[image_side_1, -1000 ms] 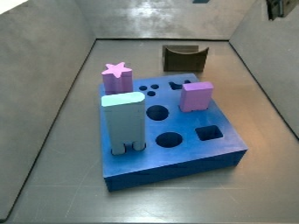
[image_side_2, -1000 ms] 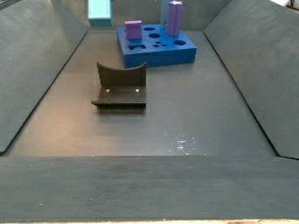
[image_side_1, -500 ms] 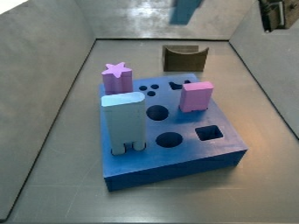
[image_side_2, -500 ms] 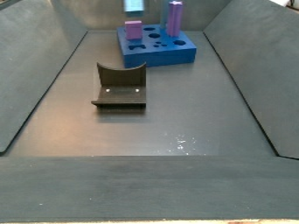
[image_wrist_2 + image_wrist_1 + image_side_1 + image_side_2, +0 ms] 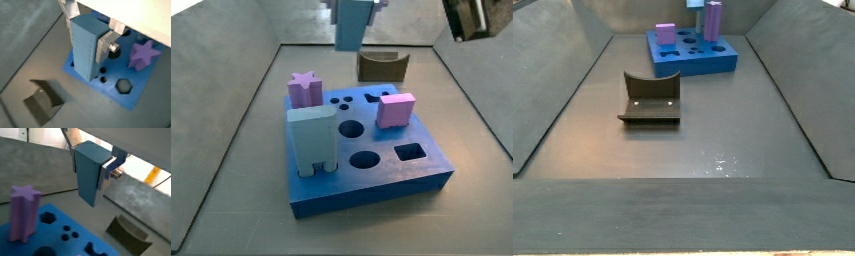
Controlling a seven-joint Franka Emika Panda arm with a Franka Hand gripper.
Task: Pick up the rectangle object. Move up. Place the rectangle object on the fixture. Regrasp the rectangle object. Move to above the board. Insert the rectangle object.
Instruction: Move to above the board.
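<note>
The rectangle object [image 5: 88,174] [image 5: 83,47], a slate-blue bar, hangs upright with my gripper [image 5: 90,161] [image 5: 87,36] shut on its upper part; a silver finger [image 5: 109,170] [image 5: 105,46] presses its side. In a side view the rectangle object [image 5: 352,25] hangs high over the far edge of the board [image 5: 385,178], short of the fixture [image 5: 382,66]. The royal-blue board [image 5: 110,84] [image 5: 696,60] lies below the bar, well clear of it. The dark fixture [image 5: 651,100] [image 5: 42,101] [image 5: 131,232] stands empty on the floor.
On the board stand a purple star block [image 5: 302,88] [image 5: 23,213], a pink block [image 5: 396,108] and a tall pale blue block [image 5: 311,140]. Round and square holes [image 5: 409,152] lie open. Sloped grey walls [image 5: 225,120] close in the floor. A dark rig part [image 5: 468,18] hangs at the upper right.
The rectangle object has come into a side view from the top and moved left and down, from beyond the fixture toward the board's far edge.
</note>
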